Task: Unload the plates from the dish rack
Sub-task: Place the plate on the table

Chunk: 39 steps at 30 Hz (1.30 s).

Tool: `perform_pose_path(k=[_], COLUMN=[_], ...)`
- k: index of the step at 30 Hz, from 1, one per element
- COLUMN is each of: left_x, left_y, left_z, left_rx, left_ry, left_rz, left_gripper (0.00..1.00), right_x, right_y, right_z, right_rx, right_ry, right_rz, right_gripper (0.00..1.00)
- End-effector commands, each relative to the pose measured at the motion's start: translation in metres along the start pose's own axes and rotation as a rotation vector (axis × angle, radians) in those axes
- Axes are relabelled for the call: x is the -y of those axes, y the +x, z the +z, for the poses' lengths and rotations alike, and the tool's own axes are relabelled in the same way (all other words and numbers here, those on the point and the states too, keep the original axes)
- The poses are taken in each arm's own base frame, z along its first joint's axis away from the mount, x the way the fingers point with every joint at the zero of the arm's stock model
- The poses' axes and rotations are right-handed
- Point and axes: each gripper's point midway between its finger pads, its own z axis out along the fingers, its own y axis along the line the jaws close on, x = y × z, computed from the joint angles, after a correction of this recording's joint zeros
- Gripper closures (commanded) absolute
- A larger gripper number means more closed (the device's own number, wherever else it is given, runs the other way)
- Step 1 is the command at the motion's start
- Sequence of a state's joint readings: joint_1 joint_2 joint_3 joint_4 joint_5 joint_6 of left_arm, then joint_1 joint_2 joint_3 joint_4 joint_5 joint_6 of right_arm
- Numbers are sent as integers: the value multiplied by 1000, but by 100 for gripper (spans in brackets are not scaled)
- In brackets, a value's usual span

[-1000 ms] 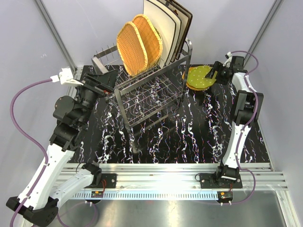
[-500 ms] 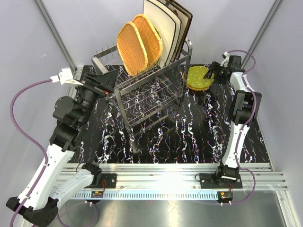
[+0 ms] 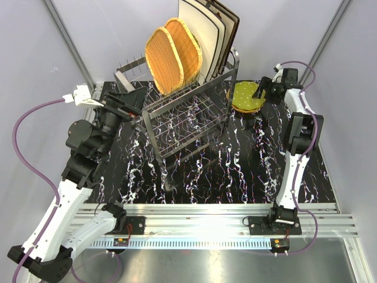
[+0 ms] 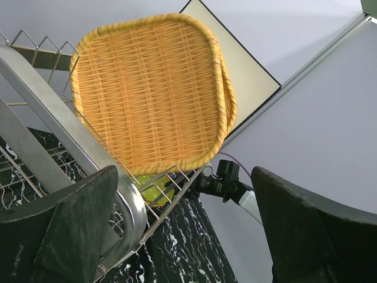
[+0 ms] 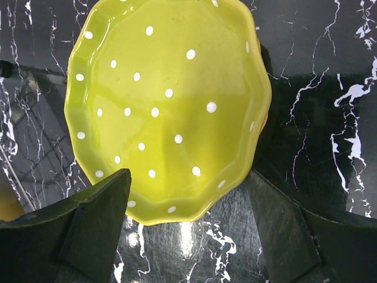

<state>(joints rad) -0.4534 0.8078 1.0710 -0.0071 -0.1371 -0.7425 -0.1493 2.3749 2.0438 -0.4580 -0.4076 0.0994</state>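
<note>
the black marbled counter (image 3: 235, 171) carries the dish rack (image 3: 188, 112), a two-tier chrome wire frame standing left of centre and towards the far edge.

on the rack's top tier, at its far right end, the large cream square plates (image 3: 200, 26) stand upright on edge with dark rims showing. just in front of them on the same tier lean the two wicker plates (image 3: 168, 56), one against the other, held between the prongs. the rack's lower tier shows only bare wire.

to the right of the rack, off it and flat on the counter, lies the green dotted plate (image 3: 246, 96). an orange rim peeks out beneath it, so it sits on an orange plate (image 3: 238, 108).

the left fingers (image 4: 65, 230) are at the rack's left end, spread wide and holding nothing. the rack's curved chrome tube runs just beside one of them; whether it touches cannot be told. the wrist view looks up at the wicker plates.

the right fingers (image 5: 94, 224) hang over the green dotted plate, right of the rack, also spread wide with nothing between them.
</note>
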Motion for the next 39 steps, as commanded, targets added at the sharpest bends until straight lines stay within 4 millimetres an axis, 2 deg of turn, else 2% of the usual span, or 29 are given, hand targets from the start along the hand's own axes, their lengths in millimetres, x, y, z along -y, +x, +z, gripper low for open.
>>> perform_pose_path(k=[1,5,6,10,16,20,24,26,27,29,30,32,33,35,36,39], left_x=[-1,3,5,9,10,10,11,13,11,4,8,4,7,6,8,6], left_y=[8,8,6,3,0,1,-1,-5,-3,1,-6,-4,-7,-5,-6,-3], left_z=[4,8,9,12,16,20,22,26,27,31,32,35,40,43,48,56], left_rx=[-47,-61,-62,-72,-81,-94,-105,-105,-115,-138,-127,-149,-150,-166,-167,-184], left_ry=[-10,-6,-5,-9,-20,-31,-44,-51,-66,-107,-113,-150,-154,-168,-168,-188], left_rz=[6,15,18,37,61,73,85,92,94,98,93,97,96,97,99,99], left_gripper=[1,1,1,1,1,1,1,1,1,1,1,1,1,1,1,1], right_x=[-33,-34,-34,-31,-28,-38,-47,-49,-54,-59,-64,-71,-79,-87,-96,-113], right_y=[-25,-26,-26,-22,-26,-26,-30,-26,-31,-28,-27,-21,-27,-19,-23,-19], right_z=[1,-1,-2,-5,-17,-32,-54,-62,-73,-82,-95,-104,-120,-132,-147,-174], right_rx=[60,56,53,31,34,33,46,33,49,41,39,33,57,55,80,103], right_ry=[-66,-62,-65,-57,-36,-80,-92,-92,-93,-108,-116,-139,-147,-175,-184,-219], right_rz=[-99,-123,-132,-189,-289,-370,-424,-447,-461,-483,-502,-507,-529,-536,-549,-563], right_gripper=[13,9,1,1,0,0,0,0,0,0,0,0,0,0,0,0])
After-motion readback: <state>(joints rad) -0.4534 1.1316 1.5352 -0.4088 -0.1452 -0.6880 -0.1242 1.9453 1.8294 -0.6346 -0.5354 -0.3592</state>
